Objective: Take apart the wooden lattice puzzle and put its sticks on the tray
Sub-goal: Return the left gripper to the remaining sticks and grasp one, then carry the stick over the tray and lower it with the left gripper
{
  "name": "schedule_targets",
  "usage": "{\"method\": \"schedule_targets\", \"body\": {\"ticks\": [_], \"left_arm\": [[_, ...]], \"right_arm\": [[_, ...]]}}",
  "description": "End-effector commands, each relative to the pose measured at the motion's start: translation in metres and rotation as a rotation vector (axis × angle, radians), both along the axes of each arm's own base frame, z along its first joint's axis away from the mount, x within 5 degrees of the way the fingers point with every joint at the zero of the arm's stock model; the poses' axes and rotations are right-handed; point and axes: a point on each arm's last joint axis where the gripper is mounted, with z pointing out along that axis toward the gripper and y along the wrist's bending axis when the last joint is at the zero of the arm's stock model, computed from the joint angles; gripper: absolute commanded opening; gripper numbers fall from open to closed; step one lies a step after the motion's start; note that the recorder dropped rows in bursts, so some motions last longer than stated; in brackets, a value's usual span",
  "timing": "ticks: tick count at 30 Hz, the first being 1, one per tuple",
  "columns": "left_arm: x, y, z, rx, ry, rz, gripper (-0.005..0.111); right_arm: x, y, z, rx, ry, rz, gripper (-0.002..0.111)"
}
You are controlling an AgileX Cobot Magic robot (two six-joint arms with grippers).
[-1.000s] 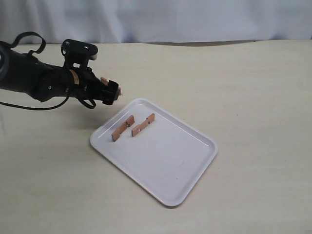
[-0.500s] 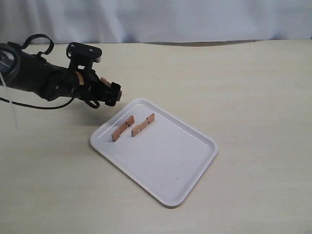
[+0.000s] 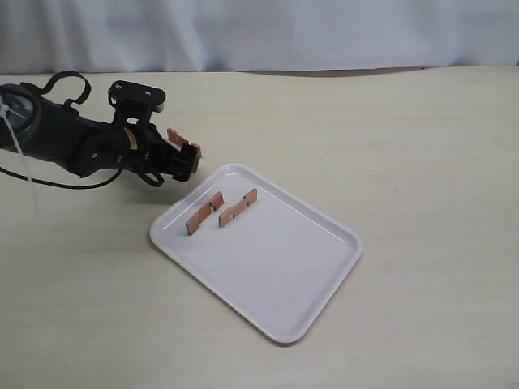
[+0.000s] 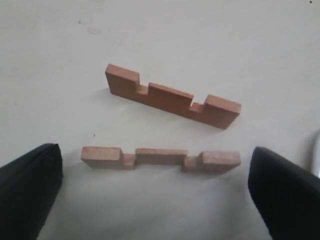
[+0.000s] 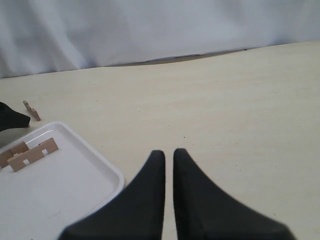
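**Two sticks in the tray, two on the tabletop under the open left tool**

The lattice is apart: four separate sticks show, none interlocked.

The left tool [image 3: 185,157] hangs low over the tabletop [image 3: 422,162], just beside the tray's [image 3: 324,292] corner on the left arm's side. Its jaws stand wide apart and grip nothing. In the left wrist view its black fingers [image 4: 27,192] frame two sticks lying on the bare tabletop. The first stick [image 4: 172,96] stands on its long edge with its two square notches upward. The second stick [image 4: 160,159] lies roughly parallel to it, close by but not touching (which way its notches face is hard to tell). Neither finger touches either stick.

The other two lie inside the tray, near that same corner. The third stick [image 3: 203,213] and the fourth stick [image 3: 238,207] sit side by side, slanted alike, a narrow gap between them. The rest of the tray floor is white and bare.

The right tool [image 5: 169,154] hovers over the tabletop beyond the tray's opposite side — its fingers drawn almost together, only a thin slit between them, with nothing held.
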Motion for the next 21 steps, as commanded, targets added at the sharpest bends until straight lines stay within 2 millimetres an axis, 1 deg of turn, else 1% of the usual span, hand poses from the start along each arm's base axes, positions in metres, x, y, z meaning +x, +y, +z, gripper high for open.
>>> {"method": "schedule_targets", "body": {"ticks": [1,8,9,10,12,13,17,18,19,20,21], "left_arm": [[0.005,-0.001,0.001,-0.026,-0.036,0.001,0.093],[0.006,-0.002,-0.009,-0.040,-0.048,-0.005,0.093],[0.006,-0.002,-0.009,-0.042,-0.050,-0.005,0.092],[0.006,-0.003,-0.008,-0.046,-0.057,-0.007,0.088],[0.006,-0.003,-0.008,-0.049,-0.063,-0.007,0.075],[0.007,-0.003,-0.007,-0.050,-0.064,-0.007,0.065],[0.006,-0.003,-0.003,-0.042,-0.061,-0.008,0.021],[0.006,-0.002,0.001,-0.035,-0.065,-0.013,0.011],[0.006,-0.003,0.003,-0.026,-0.066,-0.021,0.004],[0.005,-0.003,0.007,-0.017,-0.069,-0.028,0.000],[0.005,-0.003,0.012,-0.015,-0.072,-0.027,0.000]], "right_arm": [[0.000,0.000,-0.001,0.002,0.009,0.002,0.006],[0.000,0.000,-0.001,0.002,0.009,0.002,0.006],[0.000,0.000,-0.001,0.002,0.009,0.002,0.006],[0.000,0.000,-0.001,0.002,0.009,0.002,0.006],[0.000,0.000,-0.001,0.002,0.009,0.002,0.006],[0.000,0.000,-0.001,0.002,0.009,0.002,0.006],[0.000,0.000,-0.001,0.002,0.009,0.002,0.006],[0.000,0.000,-0.001,0.002,0.009,0.002,0.006],[0.000,0.000,-0.001,0.002,0.009,0.002,0.006],[0.000,0.000,-0.001,0.002,0.009,0.002,0.006],[0.000,0.000,-0.001,0.002,0.009,0.002,0.006]]}}
